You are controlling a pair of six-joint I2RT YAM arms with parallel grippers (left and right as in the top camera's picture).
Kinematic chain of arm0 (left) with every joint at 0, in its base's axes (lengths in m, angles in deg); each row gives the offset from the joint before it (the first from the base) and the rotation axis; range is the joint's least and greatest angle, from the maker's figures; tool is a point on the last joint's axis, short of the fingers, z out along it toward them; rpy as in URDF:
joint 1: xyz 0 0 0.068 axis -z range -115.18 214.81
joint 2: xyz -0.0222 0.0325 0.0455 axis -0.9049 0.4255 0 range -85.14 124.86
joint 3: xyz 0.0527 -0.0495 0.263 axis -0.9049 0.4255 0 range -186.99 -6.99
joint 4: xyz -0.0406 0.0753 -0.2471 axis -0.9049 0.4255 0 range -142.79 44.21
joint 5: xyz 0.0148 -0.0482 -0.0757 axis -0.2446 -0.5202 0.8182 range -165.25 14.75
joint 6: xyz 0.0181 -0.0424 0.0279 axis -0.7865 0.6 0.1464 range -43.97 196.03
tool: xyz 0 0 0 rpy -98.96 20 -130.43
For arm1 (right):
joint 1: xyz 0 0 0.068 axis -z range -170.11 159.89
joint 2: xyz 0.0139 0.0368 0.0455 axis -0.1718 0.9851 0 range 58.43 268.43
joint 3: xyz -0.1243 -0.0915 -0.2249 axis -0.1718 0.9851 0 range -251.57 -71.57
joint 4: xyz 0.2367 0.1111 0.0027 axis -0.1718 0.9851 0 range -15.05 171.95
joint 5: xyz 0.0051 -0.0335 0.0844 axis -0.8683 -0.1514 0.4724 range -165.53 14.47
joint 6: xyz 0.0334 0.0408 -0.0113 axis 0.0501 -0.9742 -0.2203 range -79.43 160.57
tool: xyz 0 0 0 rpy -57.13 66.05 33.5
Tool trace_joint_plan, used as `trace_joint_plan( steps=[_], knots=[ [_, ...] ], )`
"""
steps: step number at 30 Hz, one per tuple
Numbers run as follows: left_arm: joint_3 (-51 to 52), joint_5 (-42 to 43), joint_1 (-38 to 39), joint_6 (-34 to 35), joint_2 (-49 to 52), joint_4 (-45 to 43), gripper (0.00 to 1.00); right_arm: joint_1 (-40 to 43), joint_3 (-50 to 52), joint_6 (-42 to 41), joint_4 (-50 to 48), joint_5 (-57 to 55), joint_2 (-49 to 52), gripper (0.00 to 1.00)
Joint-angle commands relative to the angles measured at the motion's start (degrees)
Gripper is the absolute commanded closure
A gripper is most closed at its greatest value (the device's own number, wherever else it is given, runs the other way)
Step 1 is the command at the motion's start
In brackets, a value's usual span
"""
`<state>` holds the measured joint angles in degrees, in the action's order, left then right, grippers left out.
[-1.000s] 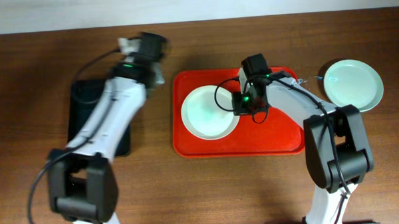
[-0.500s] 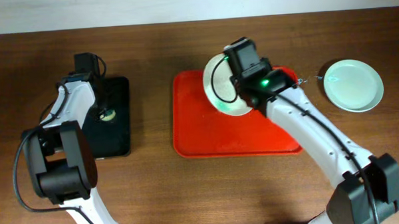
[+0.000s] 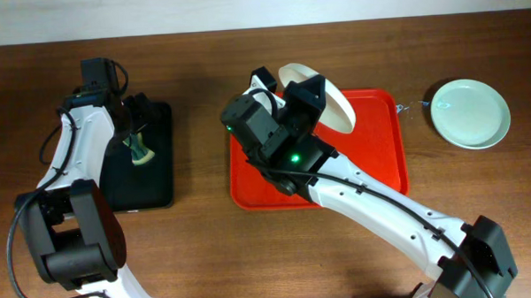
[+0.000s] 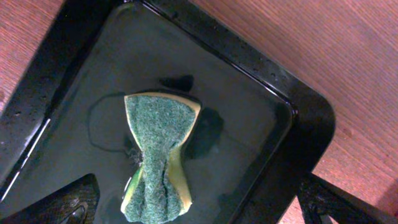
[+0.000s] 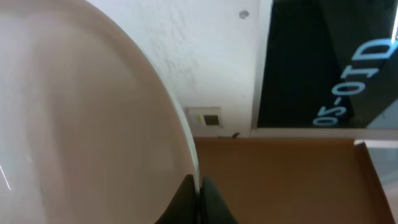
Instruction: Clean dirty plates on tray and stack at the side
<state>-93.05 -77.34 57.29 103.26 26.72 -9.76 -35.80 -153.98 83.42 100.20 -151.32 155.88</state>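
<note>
Right jaws are gripping the white plate by its rim, tilting it over the tray near twelve o'clock. Left jaws, released, are hovering above the sponge, probably best pinched squarely at its waist.

You have tray: plain red. Left plate: plain white. Right plate: pale green. Far-left small tray: glossy black. Sponge: dark green speckled scourer face, yellow edge. Table: brown wood grain. Right arm: white shell, black joints, green light.
</note>
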Motion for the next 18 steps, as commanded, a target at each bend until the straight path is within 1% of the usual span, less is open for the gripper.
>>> trace_joint_plan(
  steps=[1, 2, 3, 4, 5, 6, 7, 8, 9, 10, 11, 12, 13, 14, 15, 16, 18],
  knots=[
    [-0.94, 0.87, -0.26, -0.11, -0.96, 0.11, 0.01, 2.40, -0.37, -11.87, 3.06, 0.42, -0.76, 0.96],
    [-0.94, 0.87, -0.26, -0.11, -0.96, 0.11, 0.01, 3.56, -0.13, -15.15, 7.17, 8.74, -0.66, 0.96],
    [-0.94, 0.87, -0.26, -0.11, -0.96, 0.11, 0.01, 5.18, -0.09, -13.70, 13.62, 21.62, -0.52, 0.96],
    [-0.94, 0.87, -0.26, -0.11, -0.96, 0.11, 0.01, 6.69, -0.09, -11.56, 17.25, 22.75, -0.44, 0.96],
    [-0.94, 0.87, -0.26, -0.11, -0.96, 0.11, 0.01, 7.61, -0.09, -13.44, 17.77, 16.26, -0.44, 0.96],
    [-0.94, 0.87, -0.26, -0.11, -0.96, 0.11, 0.01, 8.35, -0.09, -18.12, 16.31, 8.20, -0.46, 0.96],
    [-0.94, 0.87, -0.26, -0.11, -0.96, 0.11, 0.01, 9.22, -0.11, -22.69, 13.38, 5.75, -0.46, 0.96],
    [-0.94, 0.87, -0.26, -0.11, -0.96, 0.11, 0.01, 10.03, -0.09, -23.63, 13.29, 13.18, -0.46, 0.96],
    [-0.94, 0.87, -0.26, -0.11, -0.96, 0.11, 0.01, 11.56, -0.09, -22.12, 16.28, 27.93, -0.46, 0.96],
    [-0.94, 0.85, -0.26, -0.11, -0.96, 0.11, 0.01, 13.07, -0.09, -20.41, 18.25, 36.89, -0.44, 0.96],
    [-0.94, 0.85, -0.26, -0.11, -0.96, 0.11, 0.01, 16.04, 0.11, -21.86, 18.93, 44.81, -0.28, 0.96],
    [-0.94, 0.85, -0.26, -0.11, -0.96, 0.11, 0.01, 19.37, 0.13, -26.75, 18.62, 48.83, -0.24, 0.96],
    [-0.94, 0.87, -0.26, -0.11, -0.96, 0.11, 0.01, 24.44, 0.13, -33.86, 17.84, 53.48, -0.20, 0.96],
    [-0.94, 0.87, -0.26, -0.11, -0.96, 0.11, 0.01, 30.08, 0.13, -38.88, 17.35, 59.91, -0.20, 0.96],
    [-0.94, 0.87, -0.26, -0.11, -0.96, 0.11, 0.01, 35.56, 0.13, -40.76, 17.14, 66.66, -0.20, 0.96],
    [-0.94, 0.85, -0.26, -0.11, -0.96, 0.11, 0.01, 43.60, 0.13, -41.99, 16.65, 76.67, 0.13, 0.96],
    [-0.94, 0.87, -0.26, -0.11, -0.96, 0.11, 0.01, 53.24, 0.13, -41.92, 16.31, 87.12, 1.01, 0.96]
  ],
)
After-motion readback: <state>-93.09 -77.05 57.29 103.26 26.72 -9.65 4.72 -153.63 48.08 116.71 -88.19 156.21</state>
